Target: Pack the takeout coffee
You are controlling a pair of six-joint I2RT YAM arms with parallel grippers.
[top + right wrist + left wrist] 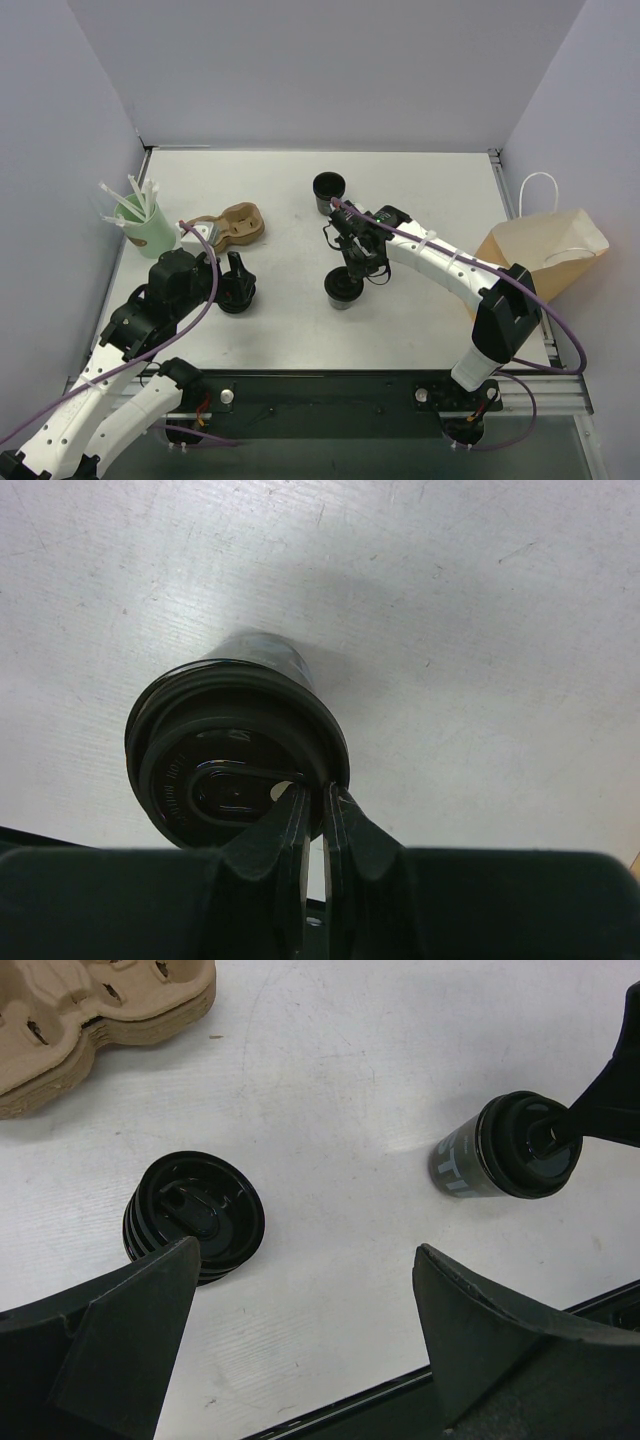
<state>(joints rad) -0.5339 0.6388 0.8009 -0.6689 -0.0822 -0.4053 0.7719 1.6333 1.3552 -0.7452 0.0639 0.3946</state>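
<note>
The takeout coffee is a small black cup with a black lid, upright at the table's middle. Its base seems to rest on the table. My right gripper comes down from above and is shut on the lid's rim, one finger inside the rim and one outside. In the left wrist view the same cup shows at the right with a right finger on it. My left gripper hangs open over bare table, holding nothing. Its left finger stands just beside a squat ribbed black stack.
A brown paper bag stands at the right edge. An open black cup is behind the coffee. A mint-green cup of white straws and a cardboard cup carrier sit at the left. The ribbed stack lies by my left gripper.
</note>
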